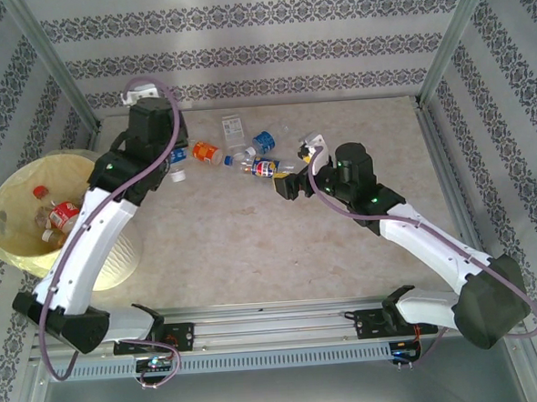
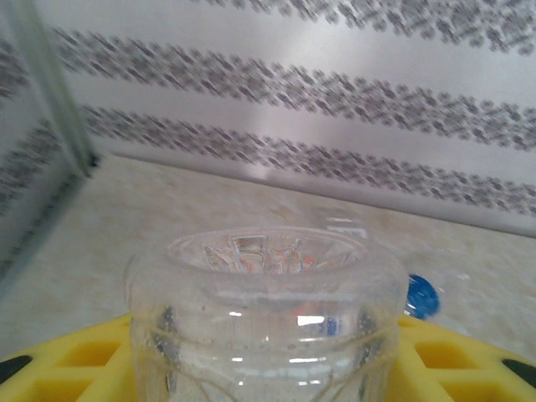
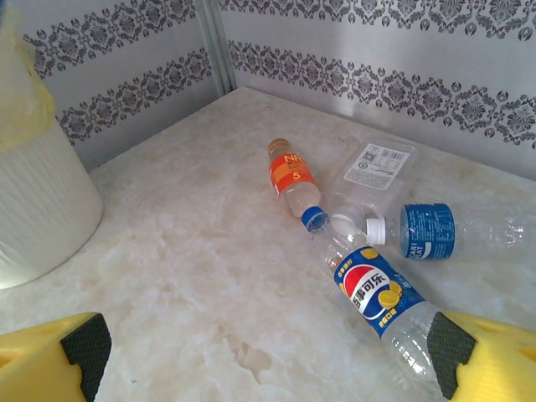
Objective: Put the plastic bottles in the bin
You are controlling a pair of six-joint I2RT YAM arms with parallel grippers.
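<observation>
My left gripper (image 1: 163,165) is half open around a clear plastic bottle (image 2: 264,310). Its ribbed base faces the left wrist camera between the yellow fingers (image 2: 67,364). The pale-yellow bin (image 1: 13,194) stands at the table's left edge with red-labelled bottles (image 1: 62,216) inside. My right gripper (image 3: 266,347) stands open well above the table. A blue Pepsi-labelled bottle (image 3: 377,289) lies below its right finger (image 3: 481,356). Beyond that bottle lie an orange-labelled bottle (image 3: 291,176), a blue-labelled one (image 3: 431,230) and a flattened clear one (image 3: 377,167).
Metal posts (image 1: 55,73) and patterned walls (image 1: 259,51) close in the back and sides of the table. The bin's white side (image 3: 42,209) stands to the left of my right gripper. A blue-labelled bottle (image 2: 423,295) lies on the table behind the held bottle.
</observation>
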